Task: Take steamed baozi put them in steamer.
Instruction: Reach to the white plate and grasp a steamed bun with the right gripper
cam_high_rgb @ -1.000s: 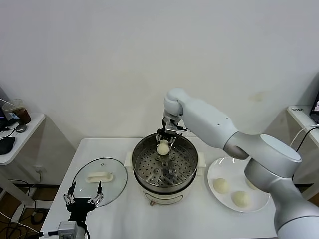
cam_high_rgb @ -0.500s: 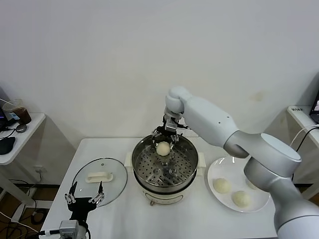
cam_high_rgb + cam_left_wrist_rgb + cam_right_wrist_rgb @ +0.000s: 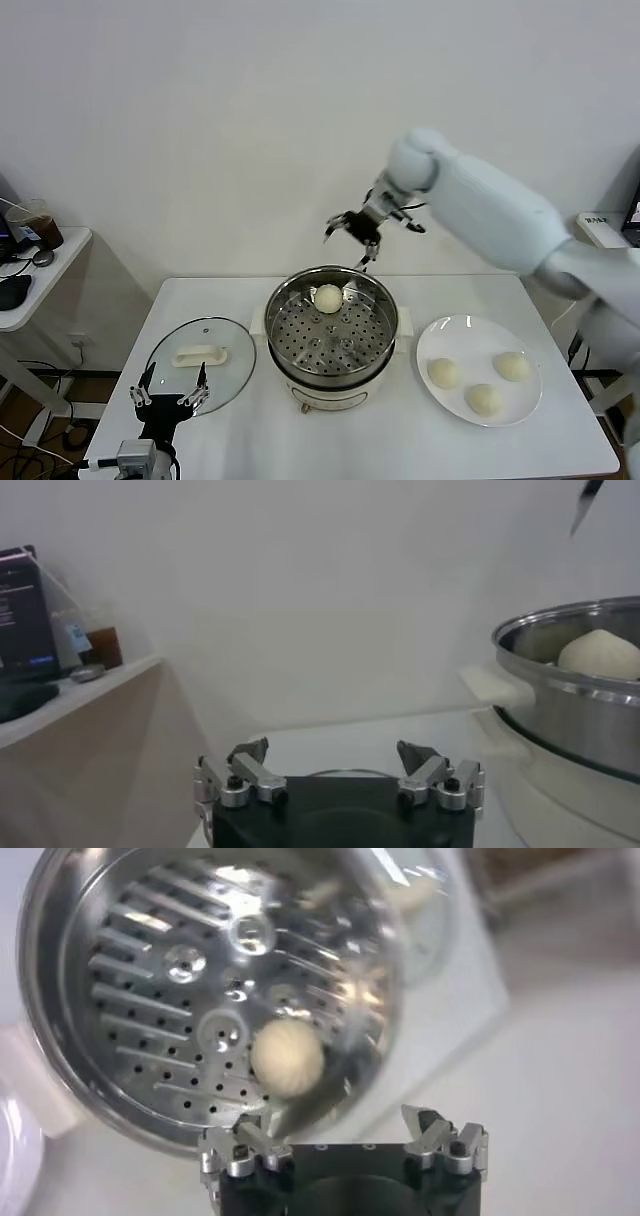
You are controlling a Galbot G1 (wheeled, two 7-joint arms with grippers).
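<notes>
Step in hand: one baozi (image 3: pixel 327 296) lies on the perforated tray at the far side of the steamer (image 3: pixel 331 372); three more wait on the plate. I judge the first placement finished and the fetch of the second about to begin.
Bench (image 3: pixel 250 440): flat, white, matt; it carries steamer, plate and lid.
Steamer: round, shiny steel wall on a white base, standing mid-bench; its tray is dotted with small holes and a few raised studs, seen plainly in the right wrist view.
Glass lid (image 3: pixel 198 366): round, clear, with a white bar handle; it lies flat on the bench to the robot's left of the steamer, just beside it.
Plate (image 3: pixel 433 342): flat, white, glossy, to the robot's right of the steamer.
Baozi on plate: three smooth, domed, cream-white buns (image 3: pixel 443 373), (image 3: pixel 483 399), (image 3: pixel 512 366), apart from one another; they look soft and easily dented.
Right claw (image 3: pixel 366 229): empty, fingers spread wide, in the air above and behind the steamer's far rim.
Left claw (image 3: pixel 167 399): parked at the bench's near left corner, by the lid's near edge, fingers apart, holding nothing.
Next move calls for: swinging the right claw over the plate, lowering around one bun without nudging its neighbours, and closing gently.
</notes>
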